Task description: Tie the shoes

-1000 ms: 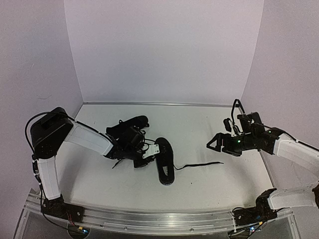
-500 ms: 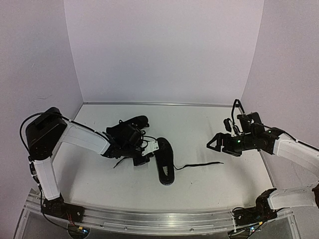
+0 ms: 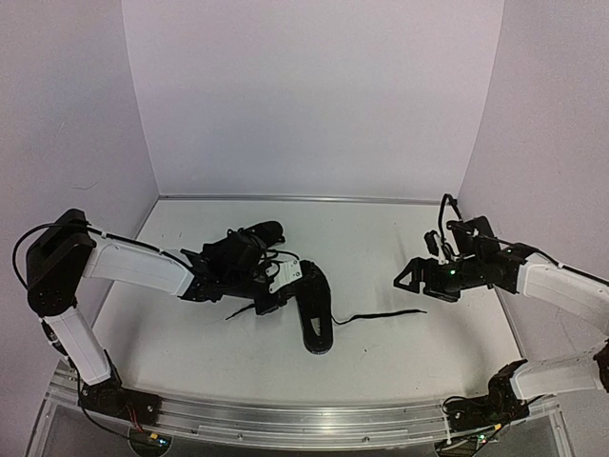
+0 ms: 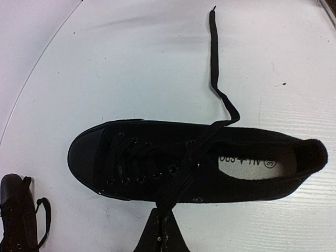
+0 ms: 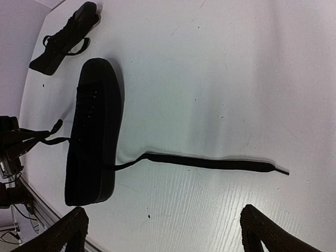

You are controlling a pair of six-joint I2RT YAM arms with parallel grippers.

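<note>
One black shoe [image 3: 315, 307] lies in the middle of the table, toe toward the back. Seen from the left wrist, this shoe [image 4: 194, 168] lies sideways, and my left gripper [image 4: 163, 228] is shut on the lace end [image 4: 172, 190] that comes off its near side. My left gripper [image 3: 284, 284] sits just left of the shoe. The other lace end [image 3: 381, 316] trails flat to the right. My right gripper [image 3: 407, 276] hovers open above that lace end [image 5: 210, 163], nothing between its fingers [image 5: 63, 231]. The second shoe [image 3: 255, 236] lies behind the left arm.
White walls close in the table at the back and on both sides. The second shoe [image 5: 65, 37] rests near the left back corner, seen from the right wrist, and pokes in at the lower left as the second shoe [image 4: 16, 215] from the left wrist.
My left gripper has closed on the near lace end and drawn back slightly to the left, the arm's elbow swinging out leftward. The right arm has hardly moved.
</note>
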